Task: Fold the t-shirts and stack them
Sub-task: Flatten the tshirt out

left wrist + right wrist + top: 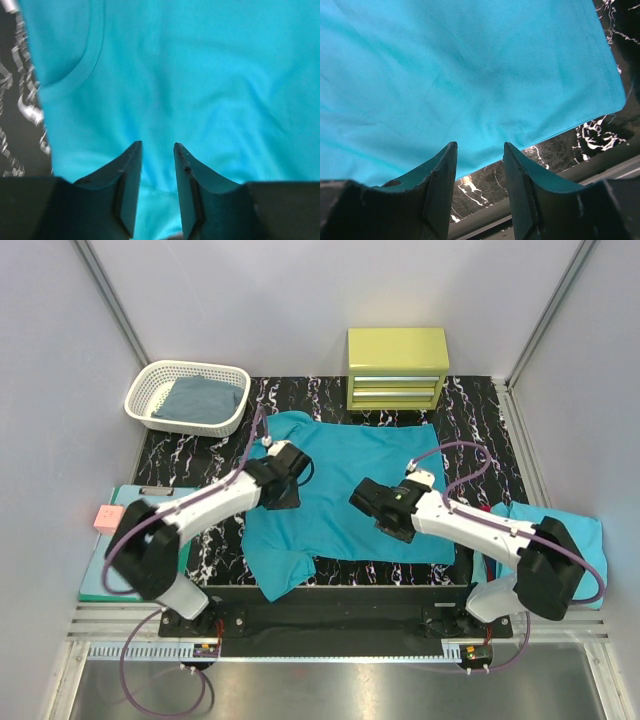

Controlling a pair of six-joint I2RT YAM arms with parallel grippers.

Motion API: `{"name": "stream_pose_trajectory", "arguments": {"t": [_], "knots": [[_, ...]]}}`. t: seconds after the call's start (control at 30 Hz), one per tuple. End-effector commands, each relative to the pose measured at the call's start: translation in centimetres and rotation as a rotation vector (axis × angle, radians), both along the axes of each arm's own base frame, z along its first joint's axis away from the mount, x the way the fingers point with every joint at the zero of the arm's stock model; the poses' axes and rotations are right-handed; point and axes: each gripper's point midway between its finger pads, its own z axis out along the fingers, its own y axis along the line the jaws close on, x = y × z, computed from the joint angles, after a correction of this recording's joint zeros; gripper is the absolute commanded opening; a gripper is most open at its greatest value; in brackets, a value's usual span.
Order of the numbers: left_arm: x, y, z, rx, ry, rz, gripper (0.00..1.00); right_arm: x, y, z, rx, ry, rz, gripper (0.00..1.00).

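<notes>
A teal t-shirt (345,480) lies spread flat on the black marbled mat (190,455), with one sleeve bunched at its near left corner. My left gripper (288,478) hovers over the shirt's left part. In the left wrist view its jaws (157,145) are open with only teal cloth (200,75) below and the collar (85,70) at upper left. My right gripper (385,512) hangs over the shirt's near right part. Its jaws (479,145) are open and empty above the shirt's edge (545,135). A lighter turquoise t-shirt (580,530) lies at the right under the right arm. A dark blue t-shirt (200,398) sits in the basket.
A white basket (150,390) stands at the back left and a yellow-green drawer box (396,368) at the back centre. A mint-green clipboard (100,575) with a pink block (106,518) lies at the left. A red scrap (485,508) shows by the right arm.
</notes>
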Motion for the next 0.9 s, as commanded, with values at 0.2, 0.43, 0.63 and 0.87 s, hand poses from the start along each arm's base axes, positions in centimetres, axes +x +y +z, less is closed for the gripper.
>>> {"name": "stream_pose_trajectory", "arguments": {"t": [0.2,0.43,0.63,0.87], "knots": [[4.0,0.8,-5.0,0.020,0.146,0.004,0.30,1.2,-0.6,5.8,0.012,-0.156,0.145,0.50],[5.3,3.2,-6.4,0.044,0.187,0.063,0.30,1.2,-0.9,6.2,0.002,-0.172,0.164,0.51],[4.2,5.8,-8.3,0.104,0.267,0.114,0.29,1.4,-1.4,6.4,-0.023,-0.190,0.173,0.52],[3.1,9.3,-9.3,0.149,0.327,0.189,0.25,1.8,-1.1,6.2,-0.049,-0.185,0.198,0.52]]}}
